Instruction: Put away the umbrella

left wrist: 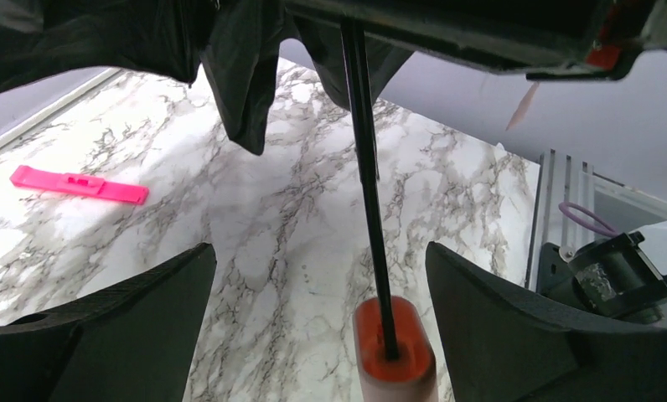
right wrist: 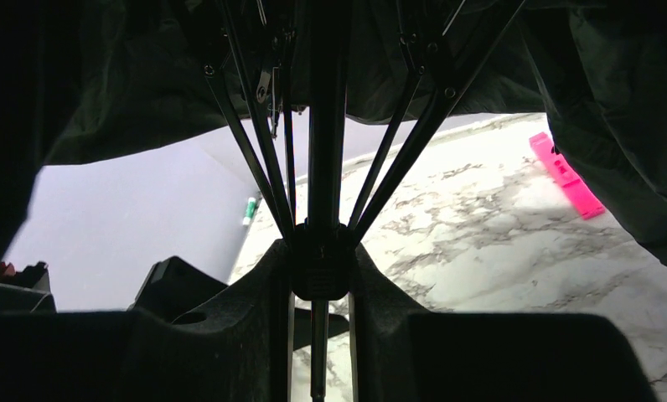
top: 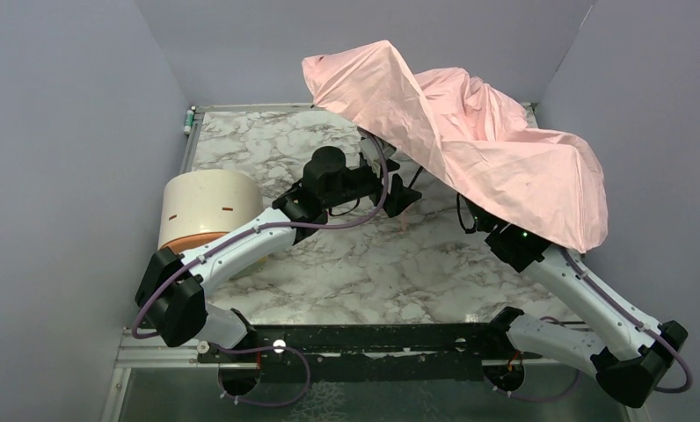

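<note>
The umbrella [top: 496,145] hangs half-collapsed over the table's far right, its pale pink canopy draped and creased. In the left wrist view its thin black shaft [left wrist: 365,167] runs down to the small pink handle [left wrist: 395,352], which sits between the wide-open fingers of my left gripper [left wrist: 317,251], touching neither. From above, my left gripper [top: 397,193] is just under the canopy's left edge. My right gripper [right wrist: 320,276] is shut on the umbrella's black runner hub [right wrist: 320,255], with ribs fanning up from it. The canopy hides the right fingers in the top view.
A cream cylinder with an orange end [top: 207,211] stands at the left, beside the left arm. A bright pink flat strip [left wrist: 79,184] lies on the marble table [top: 373,264] under the canopy. A small green-capped item [top: 189,119] lies at the far left corner. Grey walls enclose three sides.
</note>
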Motion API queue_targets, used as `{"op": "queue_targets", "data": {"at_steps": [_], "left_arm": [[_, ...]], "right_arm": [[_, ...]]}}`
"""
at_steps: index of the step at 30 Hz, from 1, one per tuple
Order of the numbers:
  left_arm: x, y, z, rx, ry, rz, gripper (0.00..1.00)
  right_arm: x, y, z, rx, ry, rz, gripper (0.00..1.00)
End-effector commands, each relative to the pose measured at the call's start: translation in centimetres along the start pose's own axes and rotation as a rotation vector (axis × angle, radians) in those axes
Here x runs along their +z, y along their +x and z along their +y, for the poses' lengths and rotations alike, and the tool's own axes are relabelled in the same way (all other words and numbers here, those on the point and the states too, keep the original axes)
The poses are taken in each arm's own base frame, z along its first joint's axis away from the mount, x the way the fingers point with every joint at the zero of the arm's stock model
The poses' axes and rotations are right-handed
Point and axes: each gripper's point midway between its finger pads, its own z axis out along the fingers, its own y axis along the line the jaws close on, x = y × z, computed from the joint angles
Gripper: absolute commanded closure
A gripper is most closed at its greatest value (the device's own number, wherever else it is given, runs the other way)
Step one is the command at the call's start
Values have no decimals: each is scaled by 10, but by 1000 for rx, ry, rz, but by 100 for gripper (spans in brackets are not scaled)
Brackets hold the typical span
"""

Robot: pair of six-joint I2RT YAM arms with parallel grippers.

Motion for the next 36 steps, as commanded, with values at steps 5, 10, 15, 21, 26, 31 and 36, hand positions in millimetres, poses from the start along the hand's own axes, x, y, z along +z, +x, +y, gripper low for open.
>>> {"op": "queue_targets", "data": {"at_steps": [5,10,15,21,26,31,36], "left_arm": [[2,-18,-19,37,86,-34,15],[3,-16,-19,42,86,-28,32],[3,-16,-18,51,80,-28,56],[4,-16,-16,50,61,-18,91],[4,-26,-3,-25,-77,27,100],[-14,-33,9,-108,-226,25,100],[-45,-19,28,-109,-429,41,100]], "right_arm": [[-11,-79,20,33,-18,-222,99],[-11,-74,25,54,-46,-206,100],[-9,-64,26,75,-62,-177,100],[-9,-54,30,97,-84,-139,99],[-10,-31,50,143,-180,-16,99],[-16,27,67,269,-295,214,99],[-34,94,69,439,-355,425,99]]}}
